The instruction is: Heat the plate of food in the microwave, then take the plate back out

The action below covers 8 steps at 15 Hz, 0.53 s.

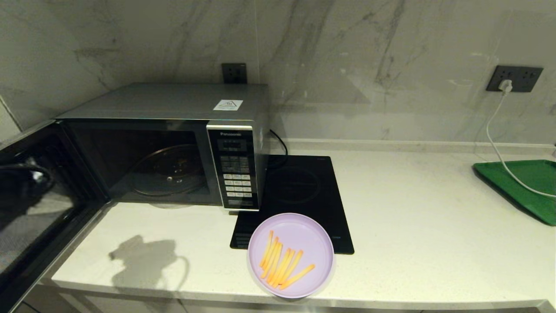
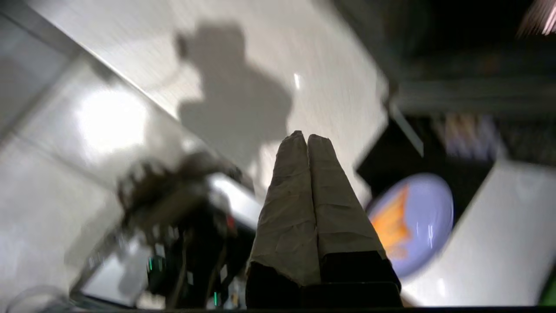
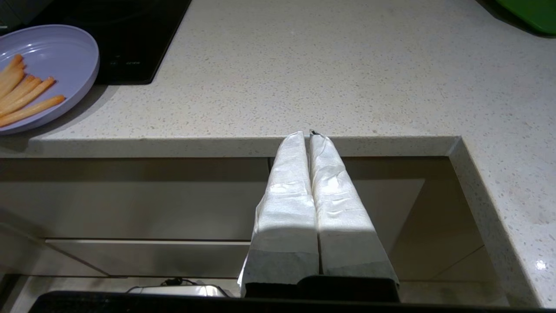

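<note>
The pale speckled stone countertop point(image 1: 412, 226) is carrying everything here, running along a grey-veined marble wall. On its left end the large silver Panasonic microwave point(image 1: 173, 143) is standing with its dark glass door point(image 1: 39, 204) swung fully open toward the robot's left; inside, one round glass turntable point(image 1: 169, 171) is lying bare, with no dish on it. Just right of the microwave one flat black glass induction hob point(image 1: 304, 195) is lying on the counter, and at the far right one flat green rectangular tray point(image 1: 525, 187) is sitting with a white cable point(image 1: 495, 139) trailing across it from a dark wall socket. A second dark socket is showing behind the microwave.

The round lilac plastic plate point(image 1: 290, 255) is resting at the counter's front edge, overlapping the hob's near edge, well outside the oven. It is holding about eight thin yellow-orange fries point(image 1: 282, 265), lying side by side. Nothing is standing between plate and open cavity.

The left gripper point(image 2: 307, 138) is hanging above the counter in front of the microwave, its cloth-wrapped fingers pressed together and gripping nothing. The right gripper point(image 3: 309, 134) is parked above the counter's front edge, right of the plate, fingers likewise clenched and empty.
</note>
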Motion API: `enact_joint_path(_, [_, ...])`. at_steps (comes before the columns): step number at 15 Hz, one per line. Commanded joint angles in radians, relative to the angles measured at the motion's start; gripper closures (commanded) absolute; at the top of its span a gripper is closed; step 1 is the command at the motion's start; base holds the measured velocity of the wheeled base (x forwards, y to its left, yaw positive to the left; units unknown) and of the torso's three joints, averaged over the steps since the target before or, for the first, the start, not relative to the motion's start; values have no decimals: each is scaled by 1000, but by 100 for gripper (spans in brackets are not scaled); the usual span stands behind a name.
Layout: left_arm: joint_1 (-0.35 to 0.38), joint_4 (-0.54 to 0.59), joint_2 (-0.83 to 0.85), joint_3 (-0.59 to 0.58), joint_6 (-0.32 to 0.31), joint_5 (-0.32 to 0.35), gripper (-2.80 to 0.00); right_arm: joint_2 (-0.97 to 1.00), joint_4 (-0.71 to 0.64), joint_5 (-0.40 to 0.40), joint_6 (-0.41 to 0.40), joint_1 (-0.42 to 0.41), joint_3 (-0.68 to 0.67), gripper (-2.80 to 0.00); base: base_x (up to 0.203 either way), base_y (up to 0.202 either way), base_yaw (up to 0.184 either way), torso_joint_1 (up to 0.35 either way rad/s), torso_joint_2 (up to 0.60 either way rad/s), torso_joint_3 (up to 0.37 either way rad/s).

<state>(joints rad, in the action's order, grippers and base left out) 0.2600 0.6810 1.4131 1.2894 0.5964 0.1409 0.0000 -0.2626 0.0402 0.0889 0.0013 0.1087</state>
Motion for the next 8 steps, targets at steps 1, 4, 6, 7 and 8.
enact_joint_path(1, [221, 13, -65, 144, -115, -3, 0, 0, -1, 0, 0, 0, 0, 0, 0, 0, 0, 0, 0, 0])
enact_joint_path(4, [328, 10, -75, 321, -234, -86, 0, 0, -1, 0, 0, 0, 0, 0, 0, 0, 0, 0, 0, 0])
enact_joint_path(6, [422, -55, -56, 359, -290, -139, 0, 0, -1, 0, 0, 0, 0, 0, 0, 0, 0, 0, 0, 0])
enact_joint_path(7, [464, -91, -47, 363, -323, -146, 0, 0, -1, 1, 0, 0, 0, 0, 0, 0, 0, 0, 0, 0])
enact_joint_path(8, [497, -103, -42, 362, -362, -149, 0, 0, -1, 1, 0, 1, 0, 0, 0, 0, 0, 0, 0, 0])
